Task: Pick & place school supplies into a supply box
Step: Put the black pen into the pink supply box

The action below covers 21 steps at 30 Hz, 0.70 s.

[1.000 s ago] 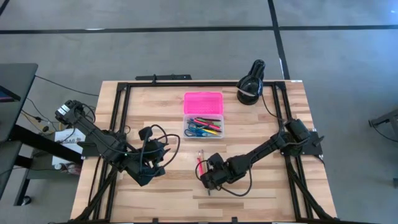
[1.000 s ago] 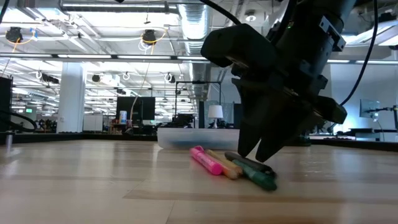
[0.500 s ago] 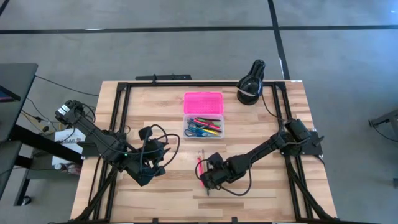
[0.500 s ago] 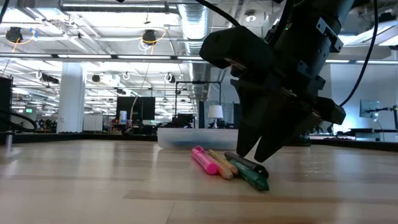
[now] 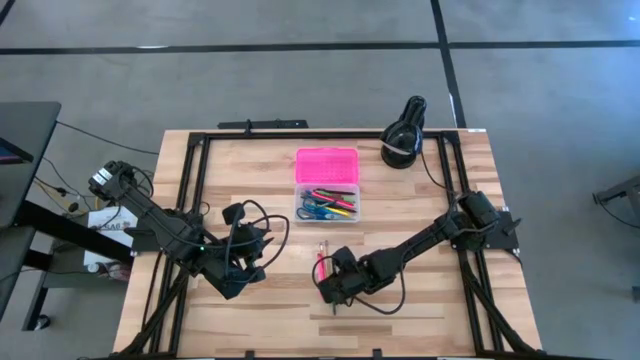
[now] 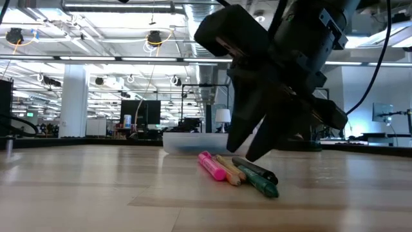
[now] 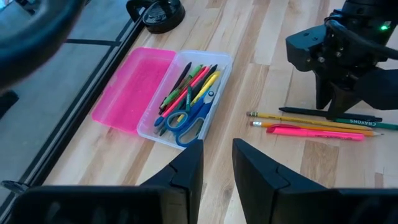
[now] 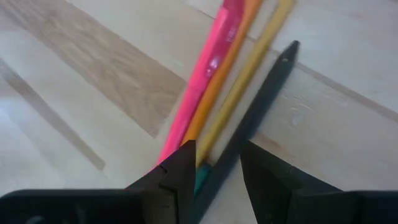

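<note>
black round device point(image 5: 403, 143) — table's far right corner | wooden table point(image 5: 270, 190) | grey floor point(image 5: 300, 80)

**Arm and Hand Status**

Right arm: extended from its base at the right edge of the bench, reaching inward toward the centre-front area. The wrist is pitched downward. The right hand point(image 5: 327, 290) is positioned low, close to the bench surface, with its two fingers point(image 8: 180, 163) pointing down and set a narrow gap apart. In the low view, the right hand hangs tilted, its fingertips just above the surface.

Left arm: extended from its base at the left edge, folded toward the left-front area. The left hand point(image 5: 240, 272) is raised clear of the bench, its fingers point(image 7: 186, 171) slightly parted and holding nothing.
</note>
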Each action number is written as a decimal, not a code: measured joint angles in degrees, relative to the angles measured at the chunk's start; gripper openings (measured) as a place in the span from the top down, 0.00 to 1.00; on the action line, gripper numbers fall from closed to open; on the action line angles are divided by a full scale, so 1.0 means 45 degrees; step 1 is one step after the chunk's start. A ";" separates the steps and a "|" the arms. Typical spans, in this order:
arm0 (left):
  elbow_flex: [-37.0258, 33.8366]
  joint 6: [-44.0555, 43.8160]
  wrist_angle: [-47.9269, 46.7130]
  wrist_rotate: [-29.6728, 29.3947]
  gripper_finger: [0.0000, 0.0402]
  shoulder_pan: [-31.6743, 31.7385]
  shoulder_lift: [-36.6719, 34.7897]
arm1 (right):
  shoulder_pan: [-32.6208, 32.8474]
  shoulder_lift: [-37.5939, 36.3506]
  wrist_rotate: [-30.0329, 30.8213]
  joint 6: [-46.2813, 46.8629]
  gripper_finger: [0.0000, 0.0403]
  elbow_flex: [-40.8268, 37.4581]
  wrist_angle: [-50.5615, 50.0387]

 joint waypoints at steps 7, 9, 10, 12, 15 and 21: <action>0.0000 -0.0001 0.0000 0.0008 0.80 0.0000 0.0000 | 0.0000 0.0000 -0.0004 -0.0092 0.71 0.0009 -0.0780; 0.0000 -0.0005 0.0000 0.0008 0.80 0.0000 0.0000 | 0.0005 0.0000 -0.0004 -0.0092 0.71 0.0009 -0.0769; 0.0000 -0.0005 0.0005 0.0013 0.80 0.0000 0.0000 | 0.0005 0.0000 -0.0003 -0.0096 0.71 0.0009 -0.0757; 0.0000 -0.0019 0.0005 0.0013 0.80 0.0000 0.0000 | 0.0005 0.0000 0.0005 -0.0126 0.71 0.0009 -0.0762; 0.0000 -0.0024 0.0005 0.0013 0.80 0.0000 0.0000 | 0.0005 0.0003 0.0009 -0.0131 0.71 0.0009 -0.0762; 0.0000 -0.0044 0.0006 0.0013 0.80 0.0000 0.0000 | 0.0005 0.0005 0.0005 -0.0267 0.71 0.0009 -0.0767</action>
